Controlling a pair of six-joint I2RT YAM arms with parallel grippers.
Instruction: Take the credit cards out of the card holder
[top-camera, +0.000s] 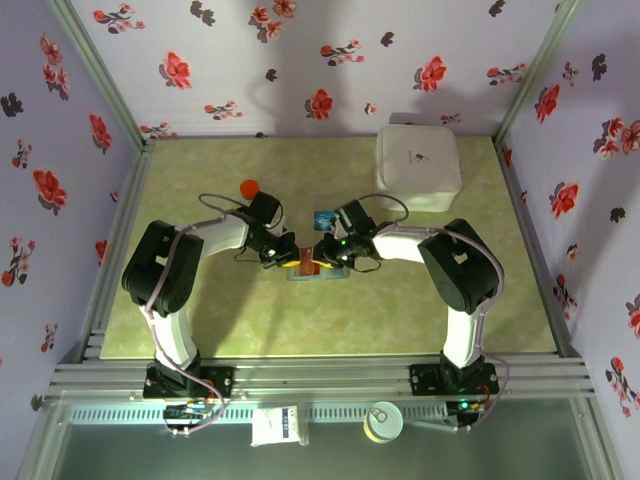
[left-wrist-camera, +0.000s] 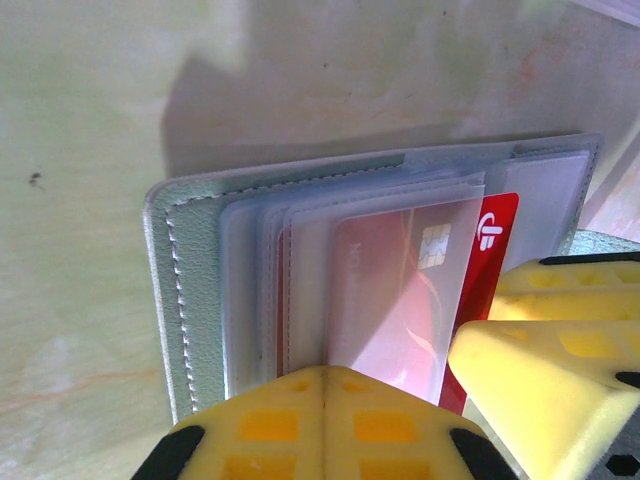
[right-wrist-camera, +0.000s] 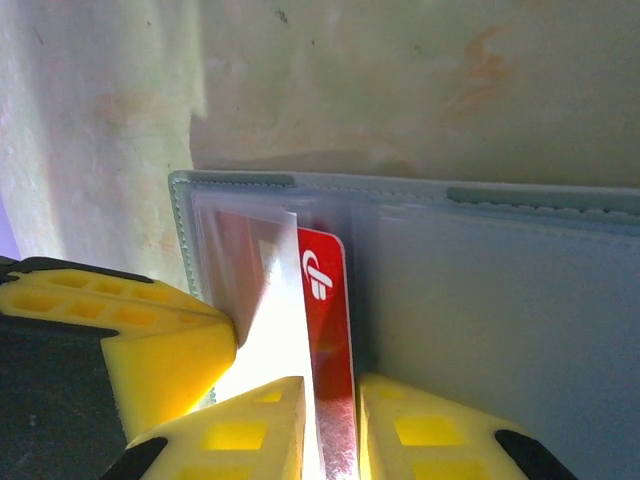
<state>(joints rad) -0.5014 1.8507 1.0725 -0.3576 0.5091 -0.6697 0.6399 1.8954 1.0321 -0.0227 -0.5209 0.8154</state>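
Blue patterned card (top-camera: 323, 217) lies out, just beyond the grey-blue folding card holder (left-wrist-camera: 190, 300). Thin red card (right-wrist-camera: 330, 300) sits half-out of it. My left claw (left-wrist-camera: 325, 415) is shut, my right claw (right-wrist-camera: 330, 425) narrow, grip unclear.

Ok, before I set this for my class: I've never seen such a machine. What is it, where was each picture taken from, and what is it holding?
Two robot arms are bolted to a table, each ending in a two-finger claw. The wide picture looks down from above; the two close-ups come from cameras on the wrists. On the table lie an open card holder, a blue card and a white box. The left claw is shut at the holder's edge. The right claw has the red card, partly out of its sleeve, between its yellow fingers.
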